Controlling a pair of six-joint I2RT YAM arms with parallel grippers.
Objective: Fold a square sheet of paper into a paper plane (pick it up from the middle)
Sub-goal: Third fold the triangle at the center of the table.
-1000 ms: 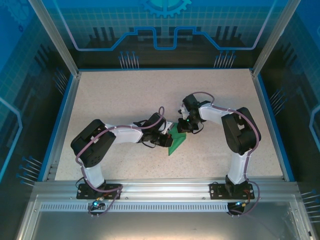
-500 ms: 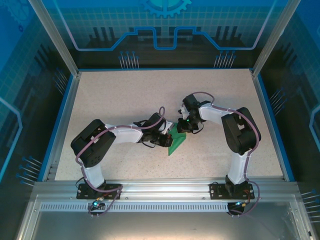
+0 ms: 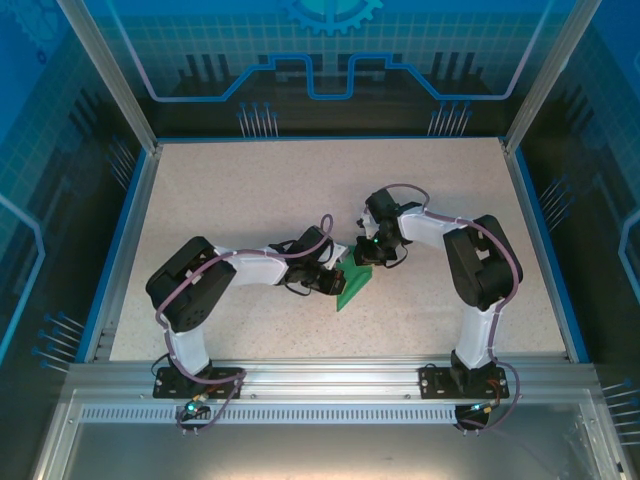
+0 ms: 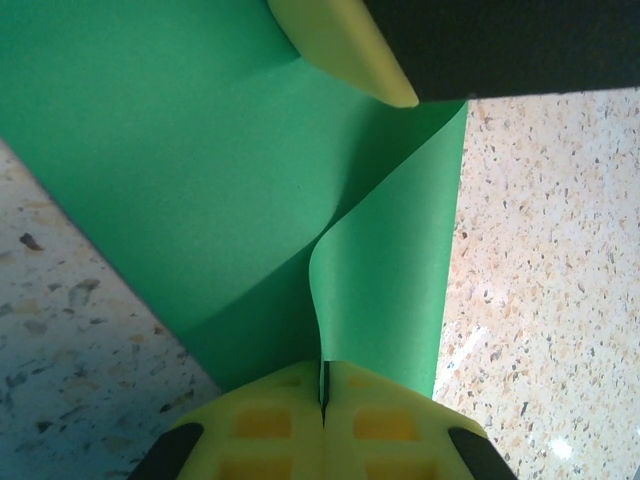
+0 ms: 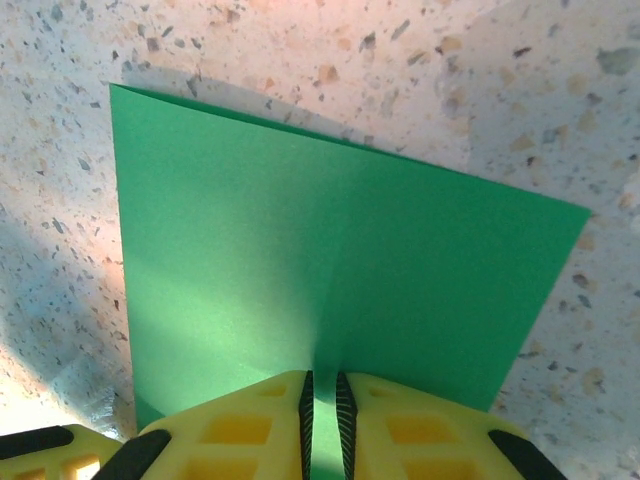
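At the table's middle: the square sheet of paper (image 3: 351, 284) lies as a narrow, layered green shape between the two wrists, resting on the speckled table (image 3: 250, 190).
Left gripper (image 4: 323, 378): its yellow pads are pressed together on a flap of the sheet that curls up off the flat layer into the seam between them.
Right gripper (image 5: 322, 388): its pads stand slightly apart with the green sheet showing between them, so it is not clamped on the sheet.
Right wrist's look at the paper: a flat panel spreads away from the gripper, and a faint crease runs straight out from it.
Long axis: from above it runs from the far end under the right wrist down to a tip pointing near-left.
Direction from each gripper: the sheet lies to the right of the left pads and on the near side of the right pads.
Nearer arm: the left, since only it holds the sheet.
Judgement: the coming fold likely needs the left grip to stay in place while the right gripper moves along the sheet, or the paper may buckle or tear.
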